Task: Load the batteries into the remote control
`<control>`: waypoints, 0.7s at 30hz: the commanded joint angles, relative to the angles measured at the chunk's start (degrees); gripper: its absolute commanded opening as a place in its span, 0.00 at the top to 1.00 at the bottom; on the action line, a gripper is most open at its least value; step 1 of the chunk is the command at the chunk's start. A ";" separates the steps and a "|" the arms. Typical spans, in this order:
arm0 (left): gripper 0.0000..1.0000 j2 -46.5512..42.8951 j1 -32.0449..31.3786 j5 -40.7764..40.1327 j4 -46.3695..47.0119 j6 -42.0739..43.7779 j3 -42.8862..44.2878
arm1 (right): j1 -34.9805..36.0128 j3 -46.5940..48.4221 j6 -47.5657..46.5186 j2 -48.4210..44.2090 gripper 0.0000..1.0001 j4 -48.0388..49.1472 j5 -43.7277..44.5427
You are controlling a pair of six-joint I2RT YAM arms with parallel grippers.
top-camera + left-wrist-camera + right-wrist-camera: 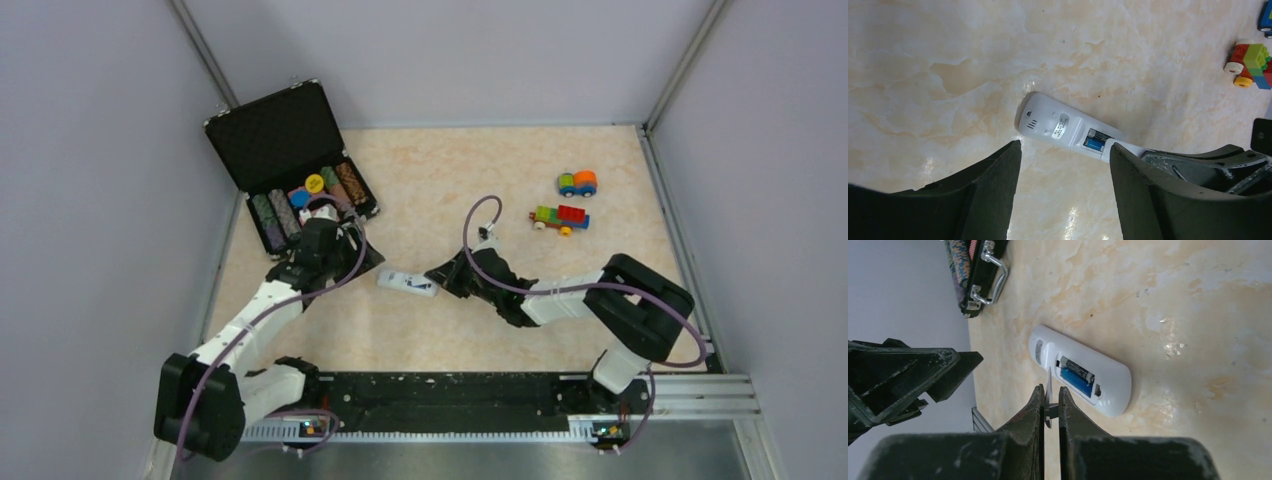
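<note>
Top external view, left to right: an open black case (275, 135) with stacks of chips sits at the far left of the table (450, 180). The left gripper (362, 260) is just in front of it. The remote (407, 283) lies flat near the table's middle, between the two grippers. The right gripper (442, 274) is just beside the remote's right end. A small toy car (577, 183) and a longer toy block car (560, 217) stand close together at the far right. Left wrist view: the left fingers (993, 190) are spread wide with nothing between them, tips near the remote. The remote is back side up with its battery bay uncovered and the blue battery (1094, 144) seated in it. Right wrist view: both cells lie side by side in the bay, the black battery (1076, 371) next to the blue. The right fingers (1035, 410) are almost together, pinching a thin white piece (1049, 382) seen edge-on, just beside the remote's near edge. Cannot tell whether the piece touches the remote.
</note>
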 commanded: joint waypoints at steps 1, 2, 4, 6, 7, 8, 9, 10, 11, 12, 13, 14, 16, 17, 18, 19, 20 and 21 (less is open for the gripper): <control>0.30 1.61 1.67 2.92 6.35 0.60 -1.33 | 0.55 1.77 3.17 3.30 1.00 6.92 2.44; 0.30 1.89 1.98 3.80 7.18 0.60 -1.76 | 0.51 1.96 3.56 4.07 1.00 7.76 2.41; 0.30 2.46 2.51 5.21 8.76 0.48 -2.74 | 0.51 2.44 3.92 5.34 1.00 8.92 2.60; 0.30 3.03 2.81 6.53 9.73 0.41 -3.25 | 0.50 3.00 4.05 6.27 1.00 9.43 2.24; 0.30 3.32 2.85 7.11 10.12 0.37 -3.37 | 0.54 3.36 4.01 6.77 1.00 9.22 2.09; 0.30 3.70 2.94 7.75 10.49 0.36 -3.48 | 0.53 3.59 4.07 7.05 1.00 9.02 1.98; 0.31 4.11 3.01 8.34 10.86 0.32 -3.60 | 0.53 3.59 4.25 7.25 1.00 9.14 1.89; 0.31 4.47 3.06 9.14 11.39 0.24 -3.68 | 0.56 3.46 4.51 7.42 1.00 9.26 2.09; 0.31 4.89 3.06 9.76 11.75 0.24 -3.68 | 0.56 3.24 4.92 7.52 1.00 9.31 2.33; 0.32 5.30 3.12 10.25 11.94 0.28 -3.60 | 0.53 3.08 5.24 7.76 1.00 9.54 2.33; 0.32 5.85 3.12 10.66 11.95 0.34 -3.52 | 0.56 2.96 5.39 8.05 1.00 9.83 2.22; 0.33 6.30 3.19 10.94 11.95 0.49 -3.38 | 0.57 2.94 5.73 8.29 1.00 9.65 2.16; 0.33 6.91 3.39 11.14 11.73 0.70 -3.26 | 0.52 3.07 6.03 8.76 1.00 9.66 1.92; 0.34 7.05 3.46 11.26 11.74 0.94 -3.23 | 0.55 3.03 6.20 8.94 1.00 9.48 1.89; 0.34 7.10 3.60 11.29 11.70 1.18 -3.25 | 0.61 3.06 6.30 9.08 1.00 9.33 1.87; 0.34 7.18 3.65 11.27 11.61 1.31 -3.23 | 0.62 2.98 6.31 9.16 1.00 9.39 1.95; 0.34 7.27 3.73 11.33 11.57 1.54 -3.28 | 0.70 2.94 6.31 9.16 1.00 9.24 2.19; 0.34 7.33 3.82 11.41 11.46 1.68 -3.30 | 0.87 3.00 6.32 9.11 1.00 8.85 2.39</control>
